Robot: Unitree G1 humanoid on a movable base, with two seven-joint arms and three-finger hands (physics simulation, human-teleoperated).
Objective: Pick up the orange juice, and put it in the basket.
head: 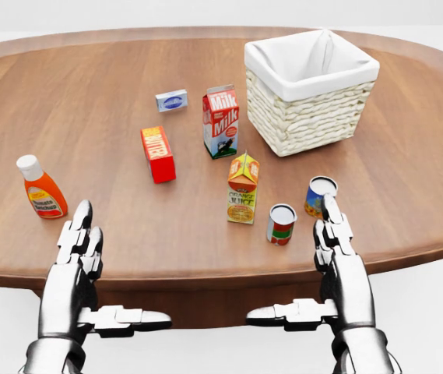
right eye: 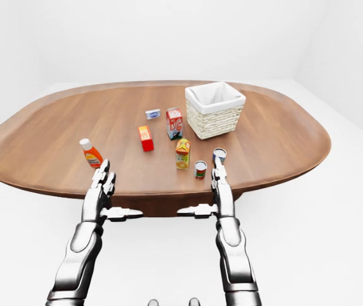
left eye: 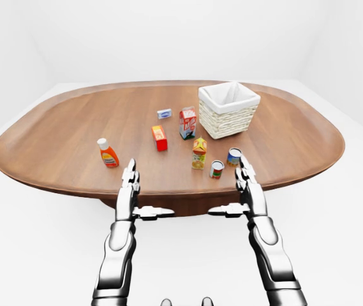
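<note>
- Left hand point(head: 77, 261) and right hand point(head: 338, 257): fingers straight and apart, thumbs pointing inward, at desk point(head: 89, 117) edge.
- Orange juice point(head: 242, 188) upright, at 7 o'clock from basket point(head: 311, 93), untouched.

Orange juice carton point(head: 242, 189) upright, near wicker basket point(head: 311, 93).

"Milk" on the milk carton point(head: 221, 121), "Orange Juice" on the orange juice carton point(head: 242, 188)

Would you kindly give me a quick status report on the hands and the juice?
Left hand and right hand open, empty, at table edge. Orange juice upright, untouched, outside the basket. Red can and blue can stand beside it.
</note>
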